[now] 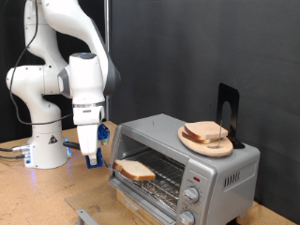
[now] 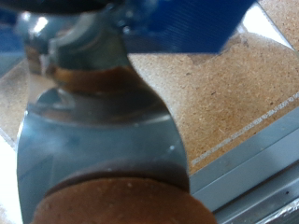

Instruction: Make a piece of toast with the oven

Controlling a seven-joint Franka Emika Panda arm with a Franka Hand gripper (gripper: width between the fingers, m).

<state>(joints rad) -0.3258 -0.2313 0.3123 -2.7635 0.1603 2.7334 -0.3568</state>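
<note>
The silver toaster oven (image 1: 225,173) stands on the wooden table with its glass door (image 1: 141,190) folded down open. A pale bread slice (image 1: 134,170) lies on the metal spatula that my gripper holds, over the front of the wire rack, in the open mouth. My gripper (image 1: 92,153) hangs just beyond the oven's side towards the exterior view's left, well above the table, and does not touch the slice. Two other like slices rest on a round wooden board (image 1: 197,144) on top of the oven. The wrist view is blurred and shows the metal spatula, blue gripper parts, bare table and the oven's silver edge.
A black upright stand (image 1: 227,112) is on the oven top behind the board. Round knobs (image 1: 192,193) sit on the oven's front. The arm's base (image 1: 42,145) stands at the exterior view's left. A black curtain closes the back.
</note>
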